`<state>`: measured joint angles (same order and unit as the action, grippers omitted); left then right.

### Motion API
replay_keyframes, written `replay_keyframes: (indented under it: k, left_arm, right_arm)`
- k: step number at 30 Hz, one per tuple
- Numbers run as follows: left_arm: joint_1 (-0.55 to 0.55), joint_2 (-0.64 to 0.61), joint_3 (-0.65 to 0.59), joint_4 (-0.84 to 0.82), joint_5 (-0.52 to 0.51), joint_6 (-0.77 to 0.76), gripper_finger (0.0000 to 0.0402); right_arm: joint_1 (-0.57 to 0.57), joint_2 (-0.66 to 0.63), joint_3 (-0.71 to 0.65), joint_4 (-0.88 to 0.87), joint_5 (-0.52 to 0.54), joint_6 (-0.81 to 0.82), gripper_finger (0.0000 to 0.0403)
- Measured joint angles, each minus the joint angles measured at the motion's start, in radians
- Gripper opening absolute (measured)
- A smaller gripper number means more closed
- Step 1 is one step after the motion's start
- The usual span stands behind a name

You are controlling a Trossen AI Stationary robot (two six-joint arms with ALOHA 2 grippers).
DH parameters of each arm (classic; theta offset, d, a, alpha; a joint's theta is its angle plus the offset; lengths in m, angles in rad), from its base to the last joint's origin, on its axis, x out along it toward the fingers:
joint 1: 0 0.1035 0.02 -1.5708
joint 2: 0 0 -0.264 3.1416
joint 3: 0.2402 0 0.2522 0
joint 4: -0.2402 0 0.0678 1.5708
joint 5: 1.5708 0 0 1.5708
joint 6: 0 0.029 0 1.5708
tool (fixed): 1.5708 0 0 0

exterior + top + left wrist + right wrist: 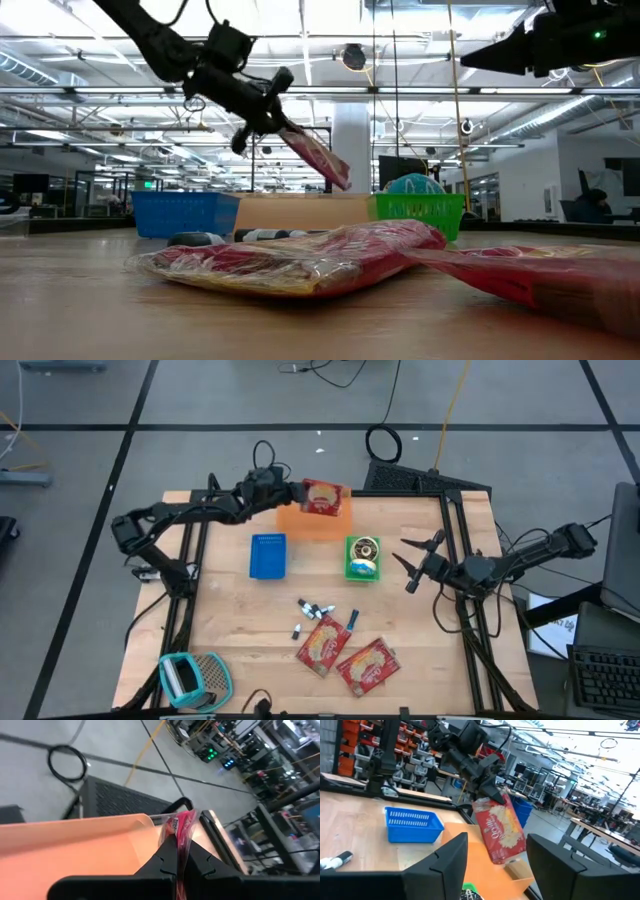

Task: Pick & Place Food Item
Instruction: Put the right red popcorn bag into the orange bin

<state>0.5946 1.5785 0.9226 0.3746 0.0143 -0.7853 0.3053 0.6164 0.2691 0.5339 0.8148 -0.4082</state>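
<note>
A red snack packet [323, 497] hangs over the orange bin [315, 523] at the table's far middle, with my left gripper [291, 493] shut on it. The right wrist view shows the packet [500, 830] slanting down from that gripper [487, 780]. In the low view it [322, 157] trails below the left gripper [272, 115]. My right gripper [405, 558] stands open at the table's right side, raised, with nothing between its fingers [447, 860]. Two more red packets [322, 644] [367, 666] lie flat near the front edge. My left gripper pinches the packet's upper end [179, 840] between its two fingers [165, 855]. The fingers come from the table's left, slanting slightly down. The packet is lifted clear and hangs tilted below the fingers, its lower end [507, 852] above the orange bin.
A blue basket [267, 555] and a green basket [362, 558] holding a round item stand in front of the orange bin. Several small markers [316, 610] lie mid-table. A teal brush-like tool [192, 678] sits at the near left corner.
</note>
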Motion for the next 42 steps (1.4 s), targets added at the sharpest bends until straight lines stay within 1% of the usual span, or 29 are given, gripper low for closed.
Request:
replay_keyframes:
  k: [3, 6, 15, 18, 23, 28, 35, 42]
  left_arm:
    - [0.008, 0.037, 0.0, 0.028, 0.044, -0.025, 0.0003]
    - [0.007, 0.06, 0.0, 0.042, 0.045, -0.033, 0.0005]
    - [-0.013, 0.122, 0.0, 0.041, 0.01, -0.049, 0.0003]
    - [-0.021, 0.136, 0.0, 0.041, -0.018, -0.054, 0.0008]
    - [-0.035, 0.151, 0.0, 0.045, -0.038, -0.052, 0.0003]
    - [-0.048, 0.152, 0.0, 0.045, -0.067, -0.037, 0.0015]
    - [-0.061, 0.151, 0.0, 0.058, -0.071, 0.052, 0.0018]
    - [-0.062, 0.151, 0.0, 0.054, -0.069, 0.042, 0.0019]
  right_arm:
    - [-0.008, 0.0, 0.0, 0.0, 0.0, 0.002, 0.0185]
    - [-0.011, 0.0, 0.0, 0.0, 0.0, 0.003, 0.0186]
    - [-0.011, 0.0, 0.0, 0.0, -0.004, 0.003, 0.0187]
    - [-0.011, 0.0, 0.0, 0.0, -0.004, 0.003, 0.0187]
    - [-0.011, 0.0, 0.0, 0.0, -0.004, 0.004, 0.0187]
    - [-0.011, 0.0, 0.0, -0.001, -0.004, 0.004, 0.0187]
    - [-0.011, 0.0, 0.0, -0.001, -0.004, 0.004, 0.0187]
    - [-0.011, 0.0, 0.0, -0.005, -0.004, 0.004, 0.0187]
